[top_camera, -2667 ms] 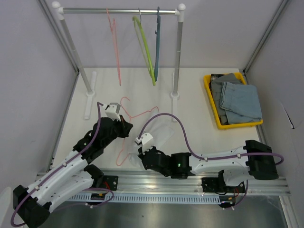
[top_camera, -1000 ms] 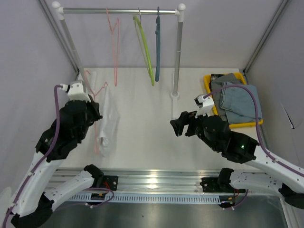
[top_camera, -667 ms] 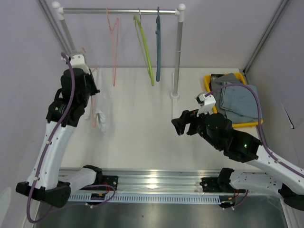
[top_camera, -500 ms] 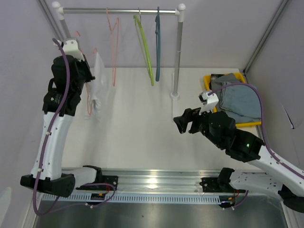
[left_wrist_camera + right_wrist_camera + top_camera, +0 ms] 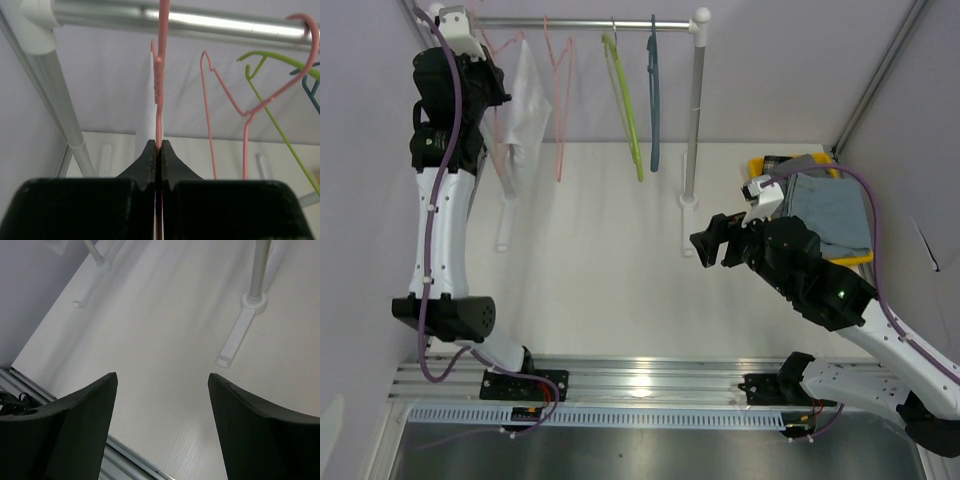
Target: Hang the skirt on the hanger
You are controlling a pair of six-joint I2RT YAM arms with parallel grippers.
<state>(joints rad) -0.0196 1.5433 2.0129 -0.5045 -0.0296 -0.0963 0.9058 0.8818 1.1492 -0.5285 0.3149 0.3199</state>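
High at the left end of the rail [image 5: 590,21], my left gripper [image 5: 488,62] is shut on the pink hanger [image 5: 502,60]. The white skirt [image 5: 525,105] hangs from that hanger, just below the rail. In the left wrist view the jaws are pressed together on the hanger's pink wire [image 5: 159,100], with a strip of the skirt [image 5: 145,115] behind it and the rail [image 5: 200,20] right above. Whether the hook is over the rail I cannot tell. My right gripper [image 5: 710,243] hovers open over the table's middle, with nothing between its fingers [image 5: 162,382].
Another pink hanger [image 5: 560,90], a green one [image 5: 625,100] and a blue one [image 5: 652,90] hang on the rail. The rack's right post [image 5: 695,110] stands near my right gripper. A yellow bin [image 5: 757,170] of folded clothes [image 5: 830,205] sits at the right.
My left arm has lifted the hanger and skirt from low at the table's left up to the rail. My right gripper has opened and moved up and to the right.
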